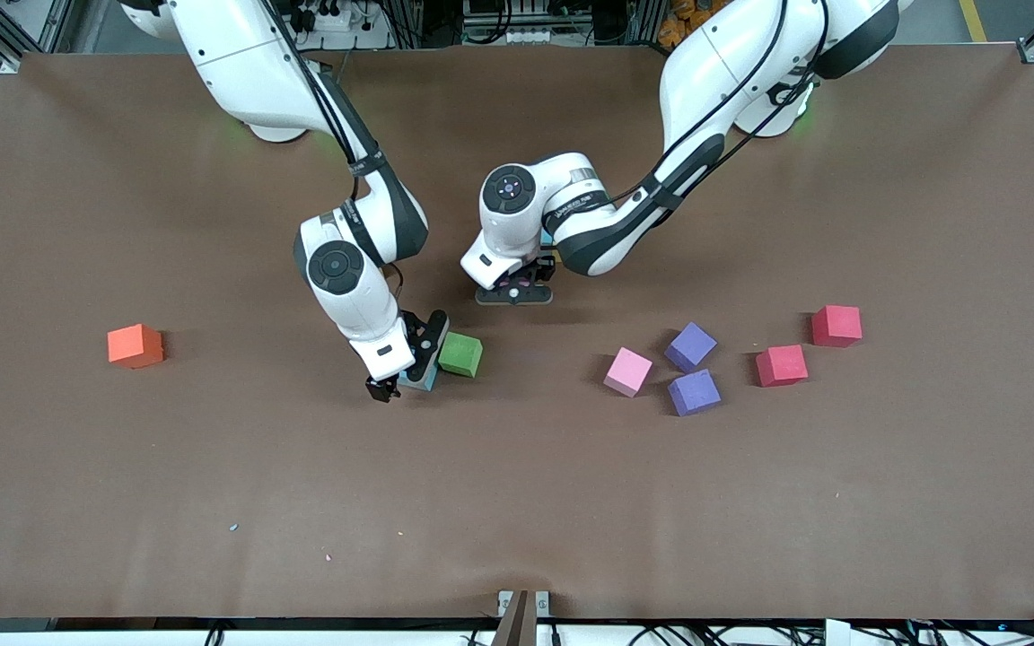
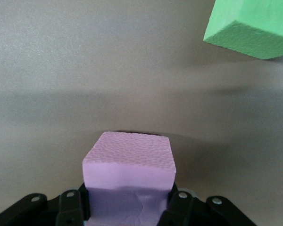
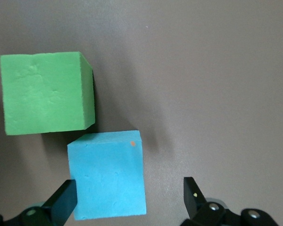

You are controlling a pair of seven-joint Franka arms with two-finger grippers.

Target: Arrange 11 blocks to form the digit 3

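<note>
Front view gives me the blocks scattered over the brown table [image 1: 122, 493], with no digit 3 formed yet. Near the middle a green block [image 1: 461, 353] sits on the table, and a blue block [image 1: 422, 378] lies just beside it, slightly nearer to the front camera and mostly hidden under the right arm. My right wrist view shows that blue block [image 3: 108, 175] flat on the table, close to the green block [image 3: 46, 92], perhaps meeting it at one corner. The right gripper [image 1: 409, 362] is low over the blue block with its fingers spread wide; one finger [image 3: 62, 201] is at the block's edge and the other stands clear of it, so nothing is grasped. The left gripper [image 1: 515, 292] hangs low over the table, toward the arms' bases from the green block, clenched on a pink block [image 2: 128, 175] that I see squeezed between its fingers [image 2: 70, 210] in the left wrist view, with the green block [image 2: 249, 27] farther off at that picture's edge. Toward the left arm's end of the table lie a pink block [image 1: 627, 371], two purple blocks [image 1: 690, 346] [image 1: 694, 392] near each other, and two red blocks [image 1: 781, 365] [image 1: 836, 326]. An orange block [image 1: 135, 345] sits alone toward the right arm's end.
</note>
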